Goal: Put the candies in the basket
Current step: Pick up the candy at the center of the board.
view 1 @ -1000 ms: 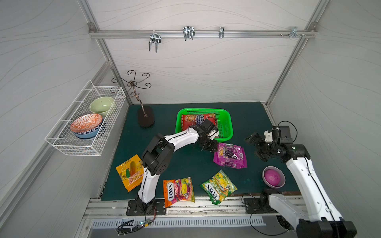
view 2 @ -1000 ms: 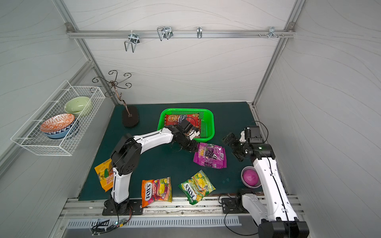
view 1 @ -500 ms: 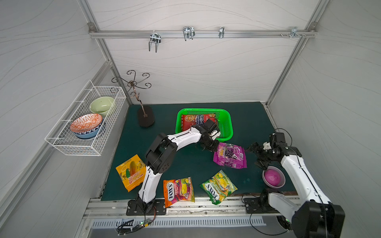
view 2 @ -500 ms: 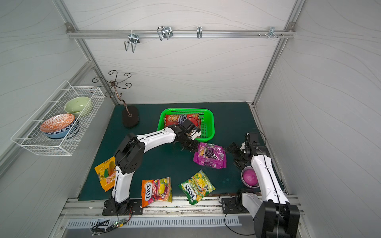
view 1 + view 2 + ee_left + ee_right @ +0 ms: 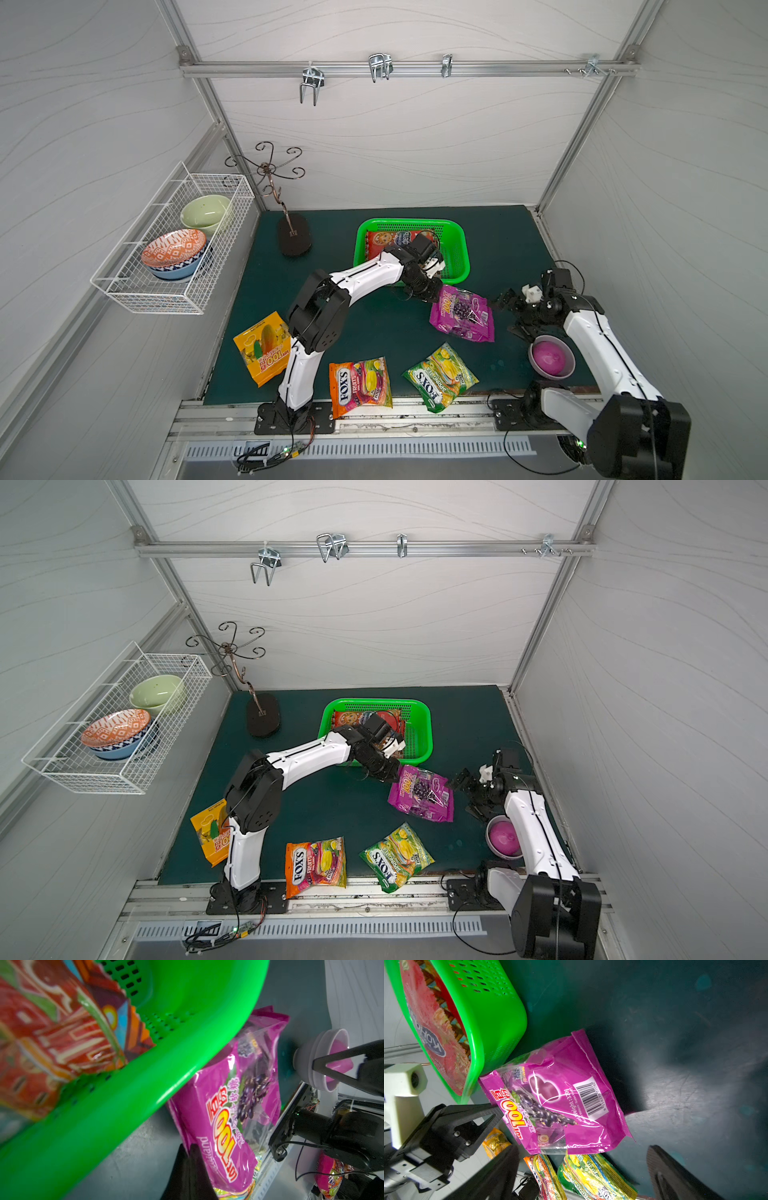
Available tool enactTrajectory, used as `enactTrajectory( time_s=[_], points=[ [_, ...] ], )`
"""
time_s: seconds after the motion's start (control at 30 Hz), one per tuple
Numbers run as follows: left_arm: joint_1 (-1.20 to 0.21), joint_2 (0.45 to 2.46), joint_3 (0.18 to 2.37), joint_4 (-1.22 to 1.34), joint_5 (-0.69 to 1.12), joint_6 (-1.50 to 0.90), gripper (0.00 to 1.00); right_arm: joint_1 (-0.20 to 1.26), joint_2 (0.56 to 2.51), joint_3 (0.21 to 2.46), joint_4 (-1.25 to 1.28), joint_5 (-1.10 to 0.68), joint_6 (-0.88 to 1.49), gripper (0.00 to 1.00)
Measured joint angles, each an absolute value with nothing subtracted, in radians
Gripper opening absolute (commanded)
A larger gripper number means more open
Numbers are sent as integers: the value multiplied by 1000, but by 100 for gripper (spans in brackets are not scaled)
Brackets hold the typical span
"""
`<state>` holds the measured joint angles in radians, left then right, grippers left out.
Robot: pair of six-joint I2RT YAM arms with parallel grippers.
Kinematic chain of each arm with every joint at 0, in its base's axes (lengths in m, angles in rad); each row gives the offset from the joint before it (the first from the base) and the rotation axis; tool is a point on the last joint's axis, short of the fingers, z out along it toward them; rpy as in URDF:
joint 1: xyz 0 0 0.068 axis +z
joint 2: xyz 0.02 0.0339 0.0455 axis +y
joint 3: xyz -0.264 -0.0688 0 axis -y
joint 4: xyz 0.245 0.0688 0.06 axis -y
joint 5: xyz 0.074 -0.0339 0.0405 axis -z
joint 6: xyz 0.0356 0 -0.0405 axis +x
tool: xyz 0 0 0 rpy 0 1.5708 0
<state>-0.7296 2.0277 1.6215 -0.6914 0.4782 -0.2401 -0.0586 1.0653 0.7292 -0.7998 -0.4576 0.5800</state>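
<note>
Left gripper point(image 5: 429, 296) pinched shut on corner seal of purple grape candy bag point(image 5: 463, 313), centre-right, seemingly light, limp, slippery; right gripper point(image 5: 508, 315) spread wide.

Four candy bags on the mat point(image 5: 374, 328): one purple bag point(image 5: 462, 314), one yellow-orange bag point(image 5: 262, 348), one red FOX'S bag point(image 5: 360, 386), one green FOX'S bag point(image 5: 441, 376) — plus at least one red pack point(image 5: 382, 241) inside the single green basket point(image 5: 464, 249). Bowls, some stacked — pale green bowl point(image 5: 205, 212), orange-patterned bowl point(image 5: 174, 249), purple-lined bowl point(image 5: 550, 359). One white wire basket point(image 5: 137, 291). Two arms: left arm point(image 5: 365, 274), right arm point(image 5: 594, 332).
</note>
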Motion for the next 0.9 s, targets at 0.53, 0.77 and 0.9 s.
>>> enactTrajectory(
  time_s=[0.53,0.77,0.9],
  points=[
    [-711,1966,1591,-709,495,-242,0,-57,1218,632,-695,-514,566,45],
    [-709,1966,1591,-707,506,-241,0,-52,1334,569,-562,-515,526,40],
    [-703,1966,1588,-706,513,-238,0,-51,1351,547,-506,-549,492,37]
  ],
)
